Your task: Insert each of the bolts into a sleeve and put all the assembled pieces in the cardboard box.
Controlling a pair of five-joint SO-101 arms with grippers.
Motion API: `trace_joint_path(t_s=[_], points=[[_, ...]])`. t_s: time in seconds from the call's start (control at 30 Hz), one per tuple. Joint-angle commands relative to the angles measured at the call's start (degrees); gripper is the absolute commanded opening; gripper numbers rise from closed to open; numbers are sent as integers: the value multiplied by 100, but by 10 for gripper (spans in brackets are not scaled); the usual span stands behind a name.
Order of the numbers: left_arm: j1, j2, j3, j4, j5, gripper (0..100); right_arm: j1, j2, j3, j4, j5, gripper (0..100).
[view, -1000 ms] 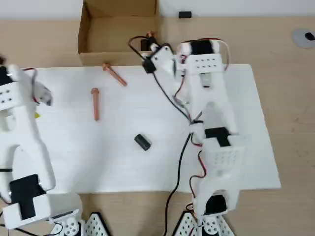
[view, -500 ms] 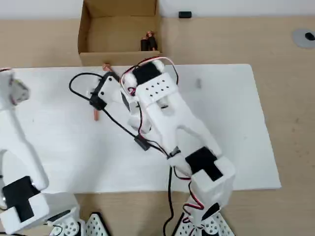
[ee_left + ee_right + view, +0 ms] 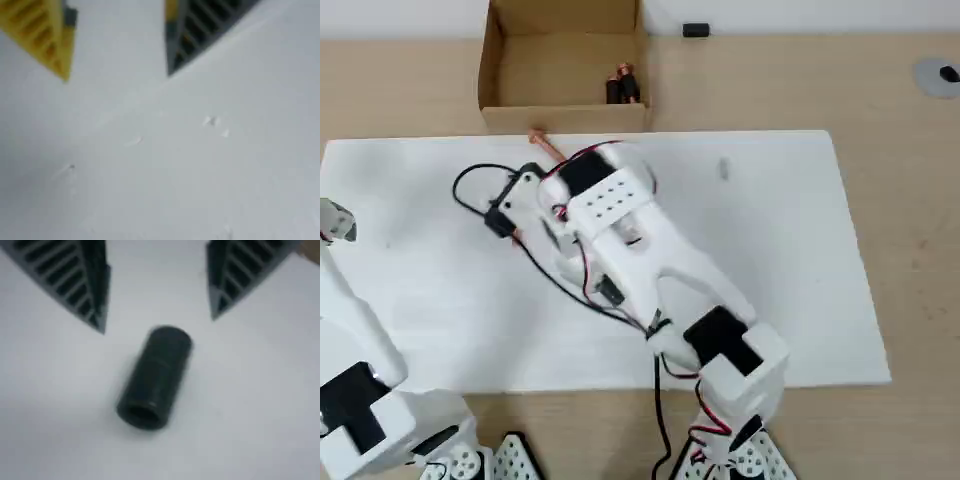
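Sleeve (image 3: 154, 385) lies sideways on white sheet (image 3: 770, 250). Right tool (image 3: 157, 320) is released with jaws either side of it, which looks lined up for pickup. Left tool (image 3: 116, 72) is released, parked aside. Finished pieces (image 3: 622, 85) are already in cardboard box (image 3: 560, 118).

sleeve (image 3: 155, 385) black | bolt (image 3: 544, 142) copper | cardboard box (image 3: 488, 70) brown | sheet (image 3: 790, 260) white | table (image 3: 915, 200) tan

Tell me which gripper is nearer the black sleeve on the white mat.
Right. The right gripper hangs open right over the black sleeve. The left gripper is open over bare white mat, well off to the side.
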Motion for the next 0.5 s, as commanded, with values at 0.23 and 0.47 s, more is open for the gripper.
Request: trace_joint_path(t_s=[0.23,0.47], points=[[-35,-48,9,-79,26,136,127,418,699,-712,-536,181],[-35,-48,9,-79,26,136,189,743,734,-905,-527,181]])
